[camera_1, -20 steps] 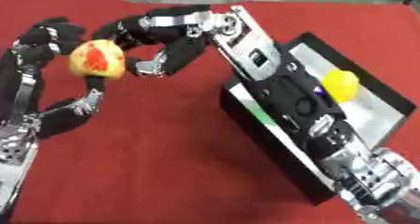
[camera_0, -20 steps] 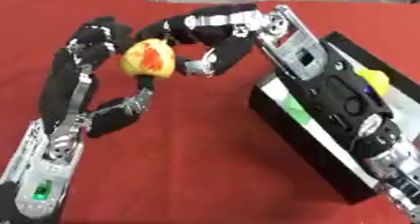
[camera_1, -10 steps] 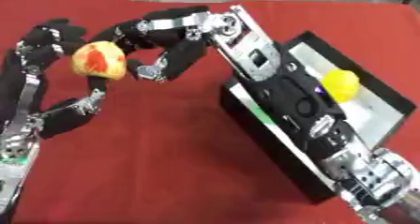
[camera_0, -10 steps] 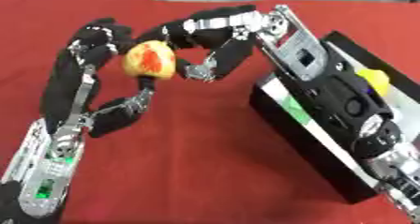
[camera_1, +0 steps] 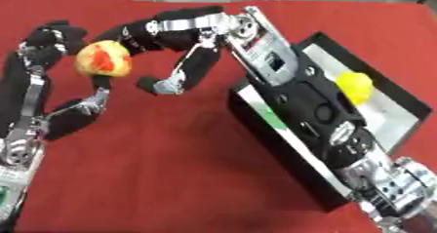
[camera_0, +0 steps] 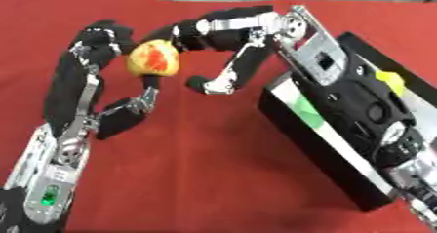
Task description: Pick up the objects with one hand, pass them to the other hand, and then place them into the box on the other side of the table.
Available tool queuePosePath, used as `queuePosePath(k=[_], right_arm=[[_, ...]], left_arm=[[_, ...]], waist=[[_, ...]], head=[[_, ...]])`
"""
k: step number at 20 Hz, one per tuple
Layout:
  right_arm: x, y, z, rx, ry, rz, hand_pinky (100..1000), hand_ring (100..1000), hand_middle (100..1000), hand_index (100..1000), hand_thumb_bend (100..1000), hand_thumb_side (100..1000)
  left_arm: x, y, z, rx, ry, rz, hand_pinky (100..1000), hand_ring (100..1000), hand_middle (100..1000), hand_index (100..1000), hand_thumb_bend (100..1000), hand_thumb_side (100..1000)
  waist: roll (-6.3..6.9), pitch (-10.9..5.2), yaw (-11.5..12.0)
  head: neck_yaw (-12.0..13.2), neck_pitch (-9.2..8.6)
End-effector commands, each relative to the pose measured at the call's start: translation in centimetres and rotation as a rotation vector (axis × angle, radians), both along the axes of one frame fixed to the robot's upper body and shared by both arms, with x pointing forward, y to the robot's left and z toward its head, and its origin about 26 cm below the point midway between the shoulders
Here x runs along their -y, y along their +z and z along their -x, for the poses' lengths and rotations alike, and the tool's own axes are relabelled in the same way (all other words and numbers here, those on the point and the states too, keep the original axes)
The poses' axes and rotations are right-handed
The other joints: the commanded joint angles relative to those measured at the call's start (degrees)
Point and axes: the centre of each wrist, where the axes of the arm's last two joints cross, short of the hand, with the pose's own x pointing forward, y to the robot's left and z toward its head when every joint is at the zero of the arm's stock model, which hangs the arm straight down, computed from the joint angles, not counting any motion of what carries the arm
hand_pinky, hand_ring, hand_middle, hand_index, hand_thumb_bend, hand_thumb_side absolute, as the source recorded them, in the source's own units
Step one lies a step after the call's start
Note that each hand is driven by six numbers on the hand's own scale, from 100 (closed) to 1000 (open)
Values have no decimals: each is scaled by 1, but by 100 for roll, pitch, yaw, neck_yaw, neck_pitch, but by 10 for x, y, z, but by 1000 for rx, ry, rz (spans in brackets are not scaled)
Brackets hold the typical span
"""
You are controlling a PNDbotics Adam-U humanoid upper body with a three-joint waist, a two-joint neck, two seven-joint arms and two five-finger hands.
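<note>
A yellow fruit with a red patch [camera_0: 153, 59] hangs above the red table at the upper left. My left hand [camera_0: 92, 56] holds it, fingers curled over its far side and the thumb [camera_0: 128, 114] bent below it. From the right, my right hand [camera_0: 228, 36] reaches in; its upper fingers [camera_0: 184, 31] touch the fruit's right side. Its thumb [camera_0: 211, 83] stays spread below, apart from the fruit. The black box [camera_1: 286, 146] with a pale floor stands at the right, and a yellow object [camera_1: 354, 87] lies inside it.
Red cloth [camera_0: 196, 178] covers the whole table. My right forearm [camera_1: 316, 105] lies across the box's near-left wall and hides part of its inside. The table's far edge runs along the top of the views.
The fruit and my left hand have hardly moved. My right hand's thumb has dropped a little lower, while its upper fingers stay at the fruit.
</note>
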Motion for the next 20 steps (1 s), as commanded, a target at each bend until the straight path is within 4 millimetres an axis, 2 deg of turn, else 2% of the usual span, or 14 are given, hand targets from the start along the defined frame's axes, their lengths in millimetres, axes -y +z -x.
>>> queuePosePath(k=[1,13,17,20], right_arm=[[1,12,5,47,21,5,1000,1000,1000,1000,100,100],[-1,10,2,32,9,4,1000,1000,1000,1000,100,100],[-1,11,1,12,-1,-6,1000,1000,1000,1000,100,224],[1,13,-1,-14,-19,-18,1000,1000,1000,1000,100,266]], left_arm=[[0,9,0,22,8,15,859,709,524,636,100,361],[9,13,4,62,-61,30,860,708,523,635,100,373],[13,13,5,80,-98,40,853,702,518,637,100,382],[14,12,5,90,-123,57,850,697,513,637,100,358]], waist=[[-55,-27,-10],[-65,10,-2],[-71,21,3],[-71,19,6]], head=[[11,-27],[-19,-60],[-32,-64],[-48,-73]])
